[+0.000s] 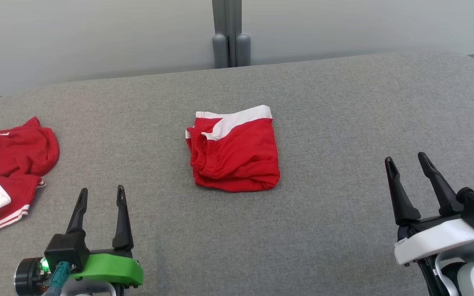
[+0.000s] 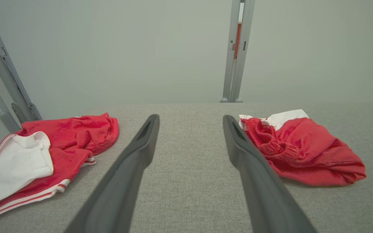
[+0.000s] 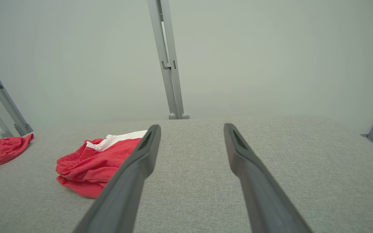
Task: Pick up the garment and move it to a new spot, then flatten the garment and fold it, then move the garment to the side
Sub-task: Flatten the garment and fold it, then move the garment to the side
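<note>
Across the grey padded table (image 1: 344, 123), a folded red garment (image 1: 235, 154) lies at the centre, with a crumpled red-and-white garment (image 1: 10, 164) well apart at the robot's left; the folded one looks soft, light and prone to unfolding, so is probably best pinched through all layers at its near edge; left gripper (image 1: 102, 189) and right gripper (image 1: 405, 157) hover empty, fingers parted.

Head view's left edge is cutting off the second red-and-white garment (image 1: 15, 160); its white mark (image 1: 3, 133) is showing too small to read. One finger (image 3: 131, 174) of the right gripper (image 3: 191, 131) is covering part of the folded garment (image 3: 86, 165).
</note>
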Available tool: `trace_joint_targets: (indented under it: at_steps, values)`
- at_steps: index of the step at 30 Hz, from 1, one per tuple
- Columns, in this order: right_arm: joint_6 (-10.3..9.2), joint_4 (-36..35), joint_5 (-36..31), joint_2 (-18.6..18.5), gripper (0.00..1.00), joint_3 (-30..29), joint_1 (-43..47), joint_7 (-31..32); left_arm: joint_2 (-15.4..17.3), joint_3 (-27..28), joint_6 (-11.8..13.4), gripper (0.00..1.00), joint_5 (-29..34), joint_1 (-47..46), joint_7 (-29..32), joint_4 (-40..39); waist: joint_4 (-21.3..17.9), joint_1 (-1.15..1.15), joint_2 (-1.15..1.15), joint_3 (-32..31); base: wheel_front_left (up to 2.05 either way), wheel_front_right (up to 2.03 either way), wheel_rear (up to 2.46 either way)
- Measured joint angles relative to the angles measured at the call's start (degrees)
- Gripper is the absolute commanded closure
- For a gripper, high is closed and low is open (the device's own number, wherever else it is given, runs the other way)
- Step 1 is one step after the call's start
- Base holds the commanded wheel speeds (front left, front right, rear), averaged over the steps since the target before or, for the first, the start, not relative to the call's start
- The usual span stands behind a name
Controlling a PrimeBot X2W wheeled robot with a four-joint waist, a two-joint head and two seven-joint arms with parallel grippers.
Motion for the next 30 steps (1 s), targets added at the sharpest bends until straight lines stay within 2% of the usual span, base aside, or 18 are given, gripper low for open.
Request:
trace_joint_targets:
  at_steps: [17,25,30]
  values:
    - [0.01,-0.19,0.05,-0.25,0.0,-1.07,0.12,0.78,0.05,-0.54,0.26,0.0,-0.25,-0.77,0.0,-0.18,0.9,0.0,0.0,1.2,0.0,0.0,0.0]
    - [0.01,2.26,0.64,-2.45,0.0,0.29,-5.16,2.1,-0.92,-1.71,-0.75,0.0,1.26,-7.2,-0.43,-2.44,2.93,0.0,0.0,6.06,0.0,0.0,0.0]
    - [0.01,7.3,1.82,-3.8,0.0,3.79,-11.64,2.33,-2.81,-2.55,-1.99,0.0,2.18,-11.99,-0.82,-2.69,5.02,0.0,0.0,10.88,0.0,0.0,0.0]
